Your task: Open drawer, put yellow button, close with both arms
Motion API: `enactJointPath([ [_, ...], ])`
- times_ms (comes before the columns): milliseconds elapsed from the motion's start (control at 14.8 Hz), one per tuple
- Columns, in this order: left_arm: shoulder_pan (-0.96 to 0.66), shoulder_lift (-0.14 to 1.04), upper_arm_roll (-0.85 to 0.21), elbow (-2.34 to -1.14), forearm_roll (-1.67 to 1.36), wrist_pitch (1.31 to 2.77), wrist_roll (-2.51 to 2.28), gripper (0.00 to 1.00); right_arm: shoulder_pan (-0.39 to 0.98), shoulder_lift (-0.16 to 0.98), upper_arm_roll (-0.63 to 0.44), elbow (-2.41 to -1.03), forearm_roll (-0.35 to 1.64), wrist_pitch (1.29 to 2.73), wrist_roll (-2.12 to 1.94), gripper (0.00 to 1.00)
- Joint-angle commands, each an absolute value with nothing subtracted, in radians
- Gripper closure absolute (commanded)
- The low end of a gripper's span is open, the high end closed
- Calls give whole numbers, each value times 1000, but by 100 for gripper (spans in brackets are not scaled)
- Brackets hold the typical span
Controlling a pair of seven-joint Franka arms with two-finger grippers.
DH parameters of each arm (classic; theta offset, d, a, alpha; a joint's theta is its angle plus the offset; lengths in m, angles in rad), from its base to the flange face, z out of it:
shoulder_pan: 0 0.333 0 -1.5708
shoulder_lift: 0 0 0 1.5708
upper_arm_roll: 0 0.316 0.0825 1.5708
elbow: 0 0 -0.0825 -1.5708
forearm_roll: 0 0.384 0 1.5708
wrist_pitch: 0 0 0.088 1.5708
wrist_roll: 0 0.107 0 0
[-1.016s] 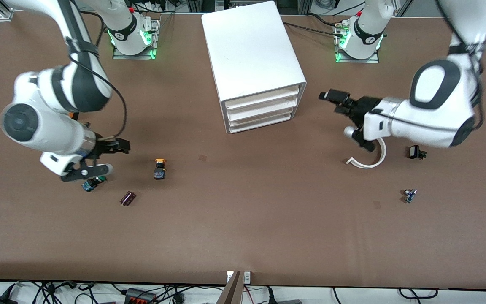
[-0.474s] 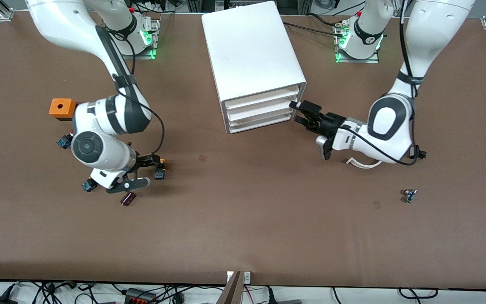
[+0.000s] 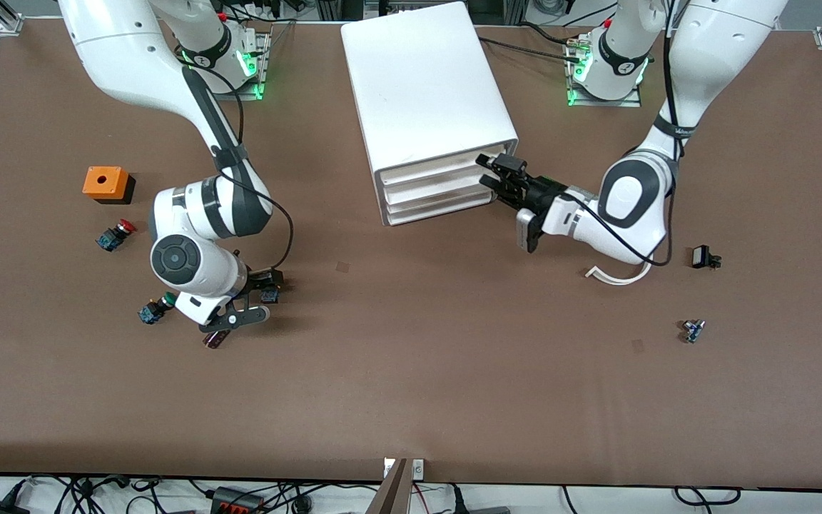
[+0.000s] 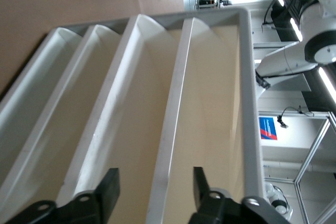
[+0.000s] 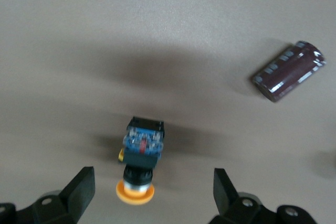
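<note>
Moved onto the drawer [image 3: 443, 173] front: left gripper [image 4: 152, 192], fingers open. Right gripper [image 5: 152, 192] (fingers spread) still above the upright-lying yellow button [image 5: 139, 161], cap toward it.

Yellow-capped, blue-and-black yellow button [image 5: 139, 157]

A wide brown table [image 3: 411, 400] fills the room's middle. Tangled black cables [image 3: 254, 496] run along its near edge. Aluminium framing [image 4: 315, 156], bright ceiling strip lights [image 4: 326, 85] and a blue poster [image 4: 268, 128] show around it.
</note>
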State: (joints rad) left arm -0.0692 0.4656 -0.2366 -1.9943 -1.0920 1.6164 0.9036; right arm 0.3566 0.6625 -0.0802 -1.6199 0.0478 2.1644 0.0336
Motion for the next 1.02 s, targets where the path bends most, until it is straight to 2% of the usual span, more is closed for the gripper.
enactJointPath([
  [0,-74,465,-242,-2026,-1118,1628,991,56,364,702,-84,-1614,61,2197,58,0],
  [135,-72,465,-242,-2023,-1118,1626,989,82,382,715,-84,-1614,66,2210,70,0],
  [271,-71,468,-242,-2019,-1117,1629,989,97,400,726,-84,-1615,67,2212,107,0],
  [406,-68,468,-241,-2003,-1114,1629,977,99,403,732,-84,-1617,67,2210,107,2],
  [609,-68,500,-224,-1929,-1104,1634,971,99,400,747,-84,-1618,67,2215,107,14],
  [745,-67,566,-196,-1849,-1092,1634,971,99,396,747,-84,-1617,67,2217,109,30],
  [948,-67,644,-164,-1725,-1075,1634,942,99,390,741,-86,-1612,69,2210,109,75],
])
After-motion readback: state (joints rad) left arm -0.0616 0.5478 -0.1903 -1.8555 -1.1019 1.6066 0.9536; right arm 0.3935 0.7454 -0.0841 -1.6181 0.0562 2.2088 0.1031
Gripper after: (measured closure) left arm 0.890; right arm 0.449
